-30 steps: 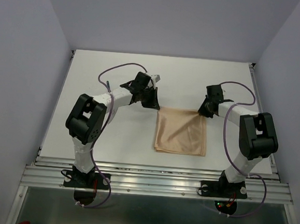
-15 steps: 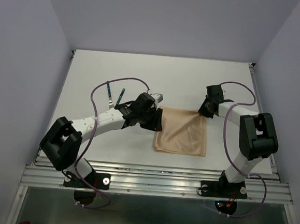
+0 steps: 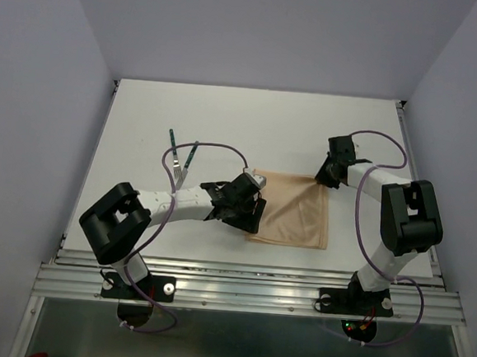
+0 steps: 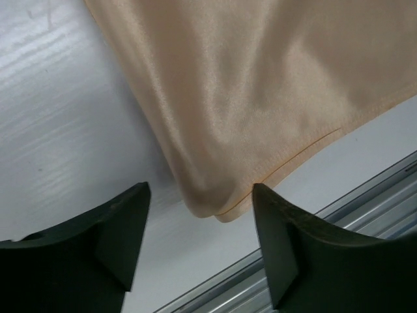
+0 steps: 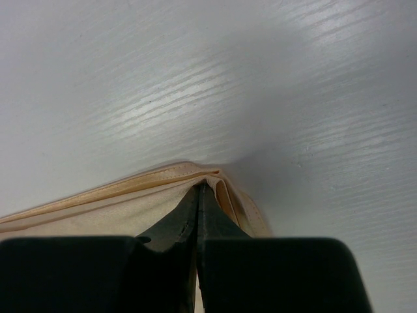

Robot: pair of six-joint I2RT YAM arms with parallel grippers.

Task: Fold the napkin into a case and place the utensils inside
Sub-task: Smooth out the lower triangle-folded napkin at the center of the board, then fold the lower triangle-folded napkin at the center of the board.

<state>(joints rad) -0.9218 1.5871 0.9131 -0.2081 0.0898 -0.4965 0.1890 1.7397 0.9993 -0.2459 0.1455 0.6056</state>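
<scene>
Left wrist, left claw [image 4: 200,190] opened (astride napkin [image 4: 247,91])

The napkin [image 3: 295,209] lies on the table [image 3: 259,122]; the utensils [image 3: 174,151], seemingly two, lie apart, behind and left of it.

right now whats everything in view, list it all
napkin: one, peach-tan, folded flat, centre-right of table
utensils: two seen, silvery ends, dark green handles, on table left of napkin
table: one, white
rail: one, silver, near edge
left arm: one, white and black, jaws open either side of napkin's near-left corner
right arm: one, white and black, jaws shut on napkin's far-right corner
</scene>
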